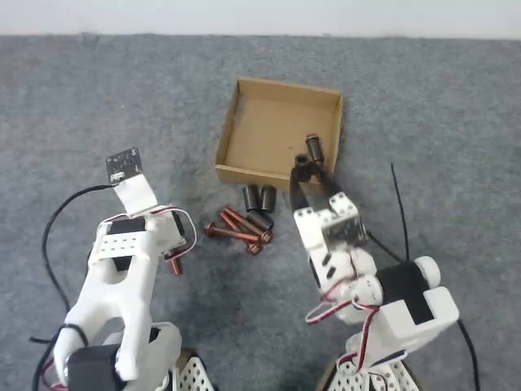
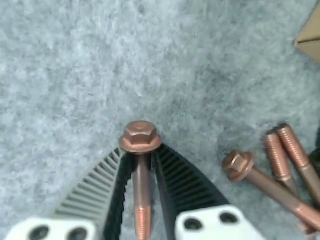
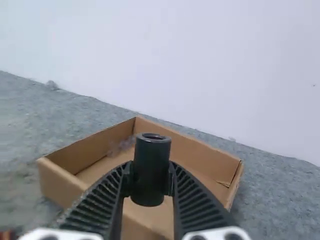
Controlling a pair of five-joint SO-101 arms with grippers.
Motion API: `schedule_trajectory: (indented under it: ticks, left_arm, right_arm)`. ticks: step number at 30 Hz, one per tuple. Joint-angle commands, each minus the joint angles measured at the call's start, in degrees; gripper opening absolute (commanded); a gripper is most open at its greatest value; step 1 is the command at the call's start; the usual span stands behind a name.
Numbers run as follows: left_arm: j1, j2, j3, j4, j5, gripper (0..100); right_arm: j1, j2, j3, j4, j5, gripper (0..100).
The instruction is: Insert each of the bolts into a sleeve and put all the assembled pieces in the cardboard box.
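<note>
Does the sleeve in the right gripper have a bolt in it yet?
Empty: the sleeve, clamped in the right gripper, shows an open, hollow top end with no bolt head poking out.

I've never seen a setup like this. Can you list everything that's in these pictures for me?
box: 1, brown cardboard, far middle of the carpet
sleeves: 5, black; three on the carpet before the box, one in the right gripper, one in the box
dark piece: 1, inside the box by its right wall; one of the sleeves
bolts: 4, copper; three lying near the loose sleeves, one in the left gripper
carpet: 1, grey, under everything
wall: 1, white, behind the box
cables: black, beside both arms
arms: 2, white; left, right, both grippers shut
</note>
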Motion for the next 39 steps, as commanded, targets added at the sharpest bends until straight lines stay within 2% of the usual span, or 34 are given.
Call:
schedule_trajectory:
  ticks: [1,8,21,31,39]
  left_arm:
    - [-0.35,-2.55,-0.66,-1.85,-0.70,1]
    - [0.00,-2.81,-0.84,-2.81,-0.62,1]
    - [0.26,-2.90,-7.78,-22.24,-0.35,1]
    - [8.53,-5.54,-9.01,-33.41,-0.35,1]
    - [16.35,-22.42,-6.99,-32.53,-0.26,1]
  right_arm:
    - [-1.89,-0.84,4.66,-7.08,-1.14,0.7]
    - [-1.45,-0.31,6.86,-8.57,-1.14,0.7]
    - [-1.54,-0.22,6.68,-7.69,-1.23,0.7]
    - [-3.47,-0.22,6.59,-6.20,-1.23,0.7]
    - [-3.56,-0.22,6.77,-6.20,-1.23,0.7]
